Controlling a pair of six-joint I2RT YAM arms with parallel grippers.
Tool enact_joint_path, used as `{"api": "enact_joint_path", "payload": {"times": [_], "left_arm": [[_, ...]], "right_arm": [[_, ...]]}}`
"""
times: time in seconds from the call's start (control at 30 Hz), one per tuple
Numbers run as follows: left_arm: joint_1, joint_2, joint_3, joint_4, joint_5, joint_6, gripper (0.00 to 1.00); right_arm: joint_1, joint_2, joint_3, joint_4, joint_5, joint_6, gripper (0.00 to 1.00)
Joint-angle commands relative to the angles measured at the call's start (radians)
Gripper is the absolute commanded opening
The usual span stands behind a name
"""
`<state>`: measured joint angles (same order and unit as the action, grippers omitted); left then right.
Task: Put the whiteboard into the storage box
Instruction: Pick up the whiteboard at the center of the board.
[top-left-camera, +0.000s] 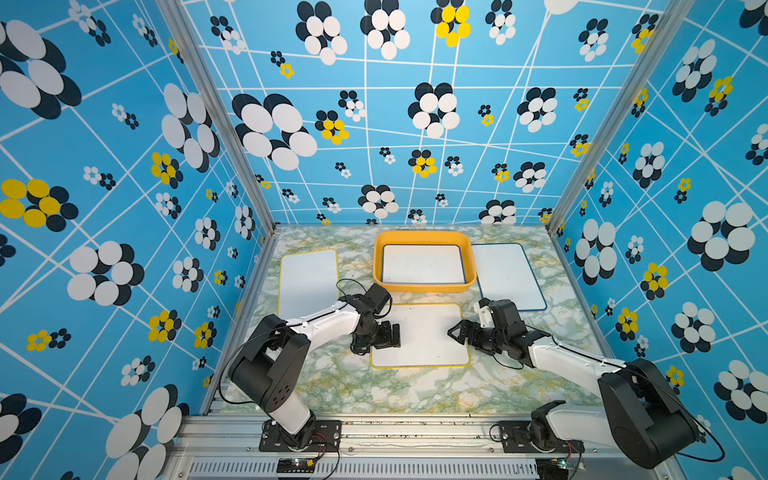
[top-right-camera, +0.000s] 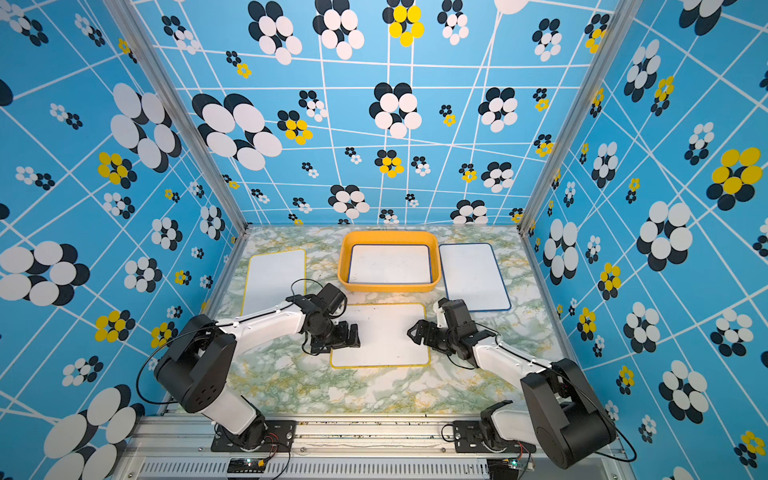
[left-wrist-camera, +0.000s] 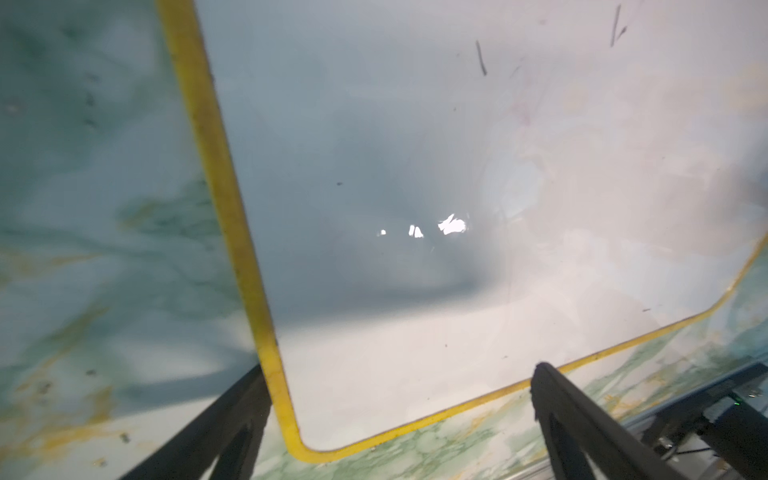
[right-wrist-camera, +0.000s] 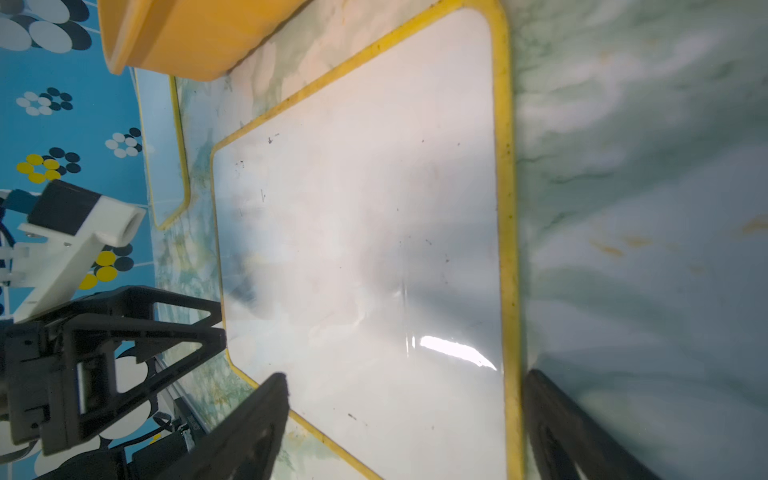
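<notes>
Between the two grippers, near-centre on the table (top-left-camera: 374, 386): yellow-rimmed whiteboard (top-left-camera: 424, 336), flat, long axis left-right, same as the storage box (top-left-camera: 424, 287) just beyond its far edge. Box already holds a blue-rimmed board (top-left-camera: 423, 264). Left gripper (top-left-camera: 395, 334) sits at the whiteboard's left edge, jaws wide apart, near-left corner showing between them in the wrist view. Right gripper (top-left-camera: 453, 332) is at the right edge, jaws apart across the rim. Neither holds anything. Both arms are equally near, so probably a two-sided pickup, then carry far.
</notes>
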<state>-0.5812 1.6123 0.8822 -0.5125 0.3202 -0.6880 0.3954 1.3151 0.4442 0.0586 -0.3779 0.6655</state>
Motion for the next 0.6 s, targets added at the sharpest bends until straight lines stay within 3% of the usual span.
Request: {"api": "enact_joint_path", "payload": {"times": [0.0,0.4,0.57], "left_arm": [[-0.021,0.08,-0.109,0.305,0.276,-0.046,1.0],[0.078,-0.01,-0.349,0.741,0.362,-0.243,0.99],[0.081,-0.041,-0.344,0.701,0.374,-0.228,0.99]], "right_arm": [[0.038,0.105,-0.112,-0.149,-0.099,0.045,0.91],[0.072,0.056,-0.154,-0.114,-0.129,0.1,0.91],[0.076,0.05,-0.15,-0.125,-0.126,0.097,0.91]]}}
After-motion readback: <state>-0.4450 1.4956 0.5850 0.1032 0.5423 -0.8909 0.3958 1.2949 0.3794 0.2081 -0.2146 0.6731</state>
